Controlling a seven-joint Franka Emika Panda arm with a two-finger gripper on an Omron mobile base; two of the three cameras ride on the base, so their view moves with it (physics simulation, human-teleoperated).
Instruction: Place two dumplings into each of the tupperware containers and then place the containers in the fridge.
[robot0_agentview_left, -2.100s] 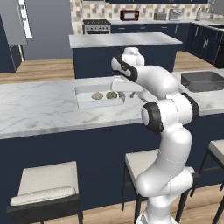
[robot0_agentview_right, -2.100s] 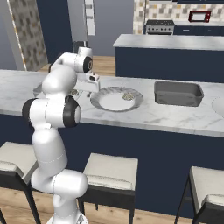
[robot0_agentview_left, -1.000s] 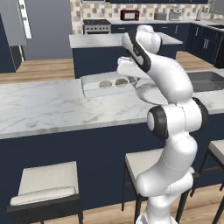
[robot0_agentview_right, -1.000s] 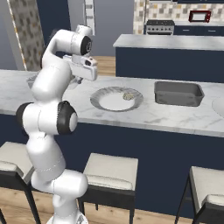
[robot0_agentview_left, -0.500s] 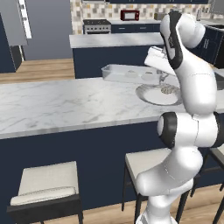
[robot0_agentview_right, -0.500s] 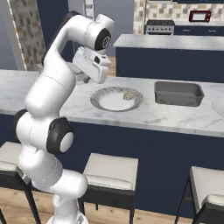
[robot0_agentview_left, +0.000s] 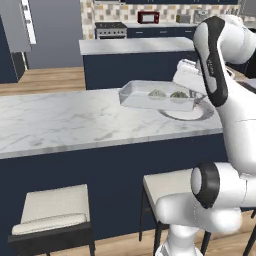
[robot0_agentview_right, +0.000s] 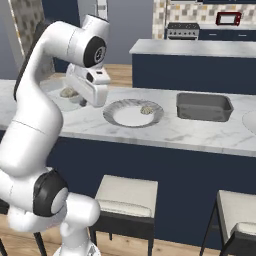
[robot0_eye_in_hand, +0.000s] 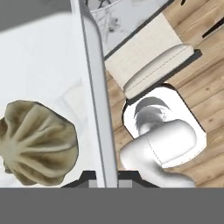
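Note:
A tupperware container (robot0_agentview_left: 150, 97) hangs tilted above the counter, and my gripper (robot0_agentview_left: 194, 96) is shut on its right-hand wall. Two dumplings (robot0_agentview_left: 157, 93) (robot0_agentview_left: 177, 95) lie inside it. In the hand view the container wall (robot0_eye_in_hand: 98, 109) runs up from between the gripper (robot0_eye_in_hand: 105, 178) fingertips, with one dumpling (robot0_eye_in_hand: 39, 142) large on the left. In the right base view the hand (robot0_agentview_right: 92, 87) partly hides the container, and a dumpling (robot0_agentview_right: 69, 92) shows behind it. The grey fridge (robot0_agentview_left: 55, 30) stands far back on the left.
A round grey plate (robot0_agentview_right: 120, 116) with one dumpling (robot0_agentview_right: 147, 109) lies on the marble counter (robot0_agentview_left: 60, 125). A dark grey rectangular pan (robot0_agentview_right: 204, 106) sits to its right. Stools (robot0_agentview_left: 52, 210) stand along the counter's near side. A second counter (robot0_agentview_left: 130, 47) crosses behind.
The arm has lifted the container with its two dumplings off the counter and drawn it nearer to the base, left of the plate. The grip has stayed shut.

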